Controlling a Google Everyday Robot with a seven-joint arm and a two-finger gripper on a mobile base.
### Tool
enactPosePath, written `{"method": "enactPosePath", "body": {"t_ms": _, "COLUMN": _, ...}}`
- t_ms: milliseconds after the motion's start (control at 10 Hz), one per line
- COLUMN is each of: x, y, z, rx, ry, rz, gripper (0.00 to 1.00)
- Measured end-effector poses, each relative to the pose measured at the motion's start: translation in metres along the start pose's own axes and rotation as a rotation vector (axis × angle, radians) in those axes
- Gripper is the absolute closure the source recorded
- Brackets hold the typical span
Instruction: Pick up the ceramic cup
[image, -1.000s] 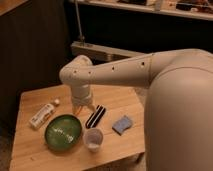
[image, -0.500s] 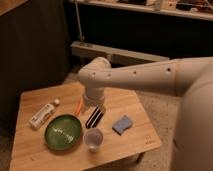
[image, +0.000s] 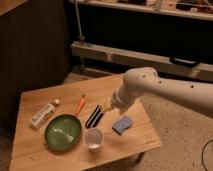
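Observation:
The ceramic cup (image: 93, 138) is a small white round cup with a pale inside. It stands upright near the front edge of the wooden table (image: 40, 157), just right of the green plate (image: 63, 132). My gripper (image: 106, 105) is at the end of the white arm that reaches in from the right. It hangs over the middle of the table, above the far end of a black oblong object (image: 94, 116). It is behind and slightly right of the cup and apart from it.
A blue sponge (image: 122, 124) lies right of the cup. An orange carrot-like item (image: 80, 105) and a white bottle (image: 41, 115) lie behind the plate. Dark shelving and a metal rail stand behind the table. Speckled floor is to the right.
My arm has swung to the right and drawn back, uncovering more of the table. The gripper has shifted right over the black object. The cup and the other objects have not moved.

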Motion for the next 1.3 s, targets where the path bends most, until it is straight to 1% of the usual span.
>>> {"method": "enactPosePath", "body": {"t_ms": 100, "x": 0.008, "y": 0.01, "z": -0.002, "rx": -0.042, "ry": 0.012, "rz": -0.029, "gripper": 0.35}}
{"method": "enactPosePath", "body": {"t_ms": 300, "x": 0.02, "y": 0.03, "z": -0.001, "rx": -0.096, "ry": 0.044, "rz": -0.065, "gripper": 0.35}}
{"method": "enactPosePath", "body": {"t_ms": 400, "x": 0.025, "y": 0.038, "z": -0.001, "rx": -0.088, "ry": 0.061, "rz": -0.073, "gripper": 0.35}}
{"method": "enactPosePath", "body": {"t_ms": 500, "x": 0.031, "y": 0.047, "z": 0.001, "rx": -0.057, "ry": 0.078, "rz": -0.073, "gripper": 0.35}}
{"method": "enactPosePath", "body": {"t_ms": 600, "x": 0.038, "y": 0.05, "z": 0.005, "rx": -0.032, "ry": 0.088, "rz": -0.049, "gripper": 0.35}}
{"method": "enactPosePath", "body": {"t_ms": 800, "x": 0.056, "y": 0.036, "z": 0.018, "rx": 0.013, "ry": 0.098, "rz": 0.048, "gripper": 0.35}}
{"method": "enactPosePath", "body": {"t_ms": 900, "x": 0.064, "y": 0.029, "z": 0.029, "rx": 0.036, "ry": 0.105, "rz": 0.091, "gripper": 0.35}}
{"method": "enactPosePath", "body": {"t_ms": 1000, "x": 0.07, "y": 0.022, "z": 0.037, "rx": 0.041, "ry": 0.106, "rz": 0.121, "gripper": 0.35}}
{"method": "enactPosePath", "body": {"t_ms": 1100, "x": 0.076, "y": 0.01, "z": 0.05, "rx": 0.034, "ry": 0.099, "rz": 0.154, "gripper": 0.35}}
{"method": "enactPosePath", "body": {"t_ms": 1200, "x": 0.078, "y": 0.007, "z": 0.057, "rx": 0.029, "ry": 0.093, "rz": 0.155, "gripper": 0.35}}
{"method": "enactPosePath", "body": {"t_ms": 1300, "x": 0.077, "y": 0.01, "z": 0.06, "rx": 0.025, "ry": 0.087, "rz": 0.145, "gripper": 0.35}}
